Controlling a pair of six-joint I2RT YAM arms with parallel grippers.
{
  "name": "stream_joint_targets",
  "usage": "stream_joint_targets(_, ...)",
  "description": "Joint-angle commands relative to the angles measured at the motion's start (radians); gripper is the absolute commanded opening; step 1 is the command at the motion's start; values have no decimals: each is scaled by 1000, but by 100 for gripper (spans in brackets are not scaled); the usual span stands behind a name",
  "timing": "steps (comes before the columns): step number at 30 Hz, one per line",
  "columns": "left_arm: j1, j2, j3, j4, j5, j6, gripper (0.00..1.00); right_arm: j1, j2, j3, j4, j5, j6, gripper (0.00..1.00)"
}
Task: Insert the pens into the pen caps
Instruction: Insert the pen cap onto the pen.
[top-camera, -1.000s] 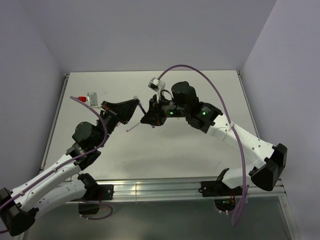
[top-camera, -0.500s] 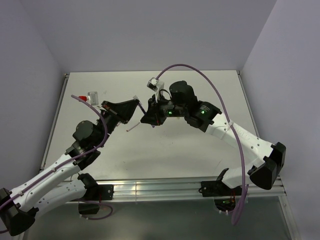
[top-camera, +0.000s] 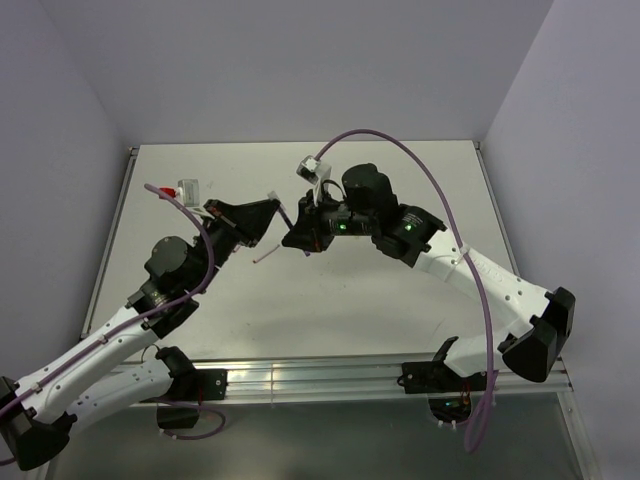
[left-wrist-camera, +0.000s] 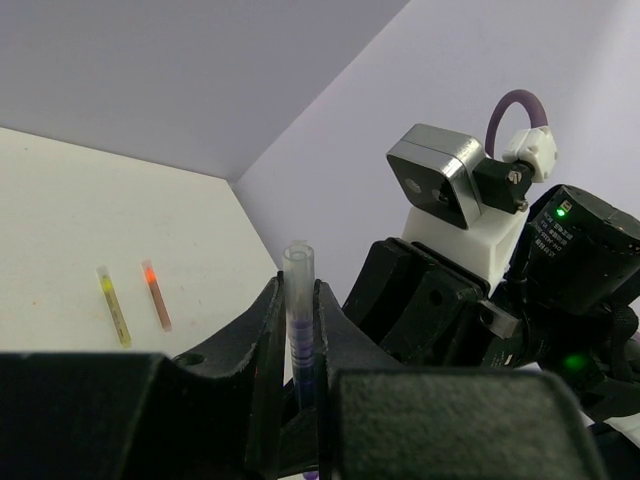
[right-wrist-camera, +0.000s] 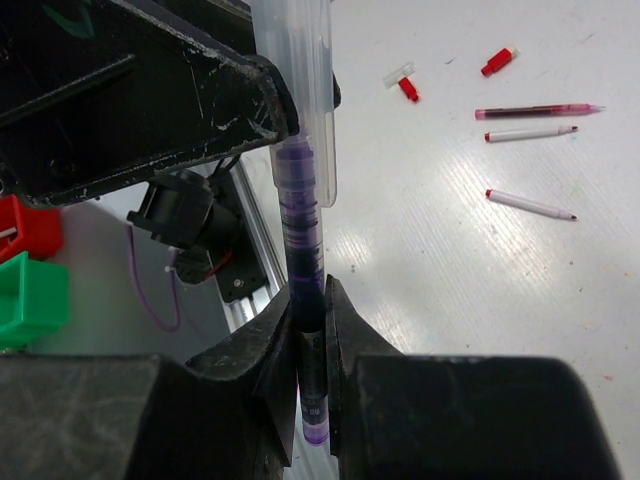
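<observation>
- White counter (right-wrist-camera: 450, 320) beyond right claw (right-wrist-camera: 308, 300): three loose pens (right-wrist-camera: 540, 112), two red caps (right-wrist-camera: 498, 62).
- Right claw clamps purple pen (right-wrist-camera: 298, 200); left claw (left-wrist-camera: 298, 300) clamps clear cap (left-wrist-camera: 298, 258).
- Barrel print unreadable.

The left gripper (left-wrist-camera: 298, 325) clamps an upright clear cap (left-wrist-camera: 298, 265) with a purple pen (left-wrist-camera: 299, 352) inside. The right arm (left-wrist-camera: 565, 265) is close behind. A yellow pen (left-wrist-camera: 113, 306) and an orange pen (left-wrist-camera: 156, 296) lie side by side on the table (left-wrist-camera: 50, 200).

Under me: white table (top-camera: 380, 300), matte w/ faint colour marks, metal rim along L & R sides. Pale lilac walls (top-camera: 300, 60) close it on 3 sides. Alu rail (top-camera: 320, 375) runs along near edge.
</observation>
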Motion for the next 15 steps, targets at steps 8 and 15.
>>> stream_joint_targets(8,-78,4,-7,-227,259,15,28,-32,-52,59,315,132,31,0)
stream_joint_targets(15,-76,-15,22,-256,210,38,37,-32,-49,59,303,115,38,0)
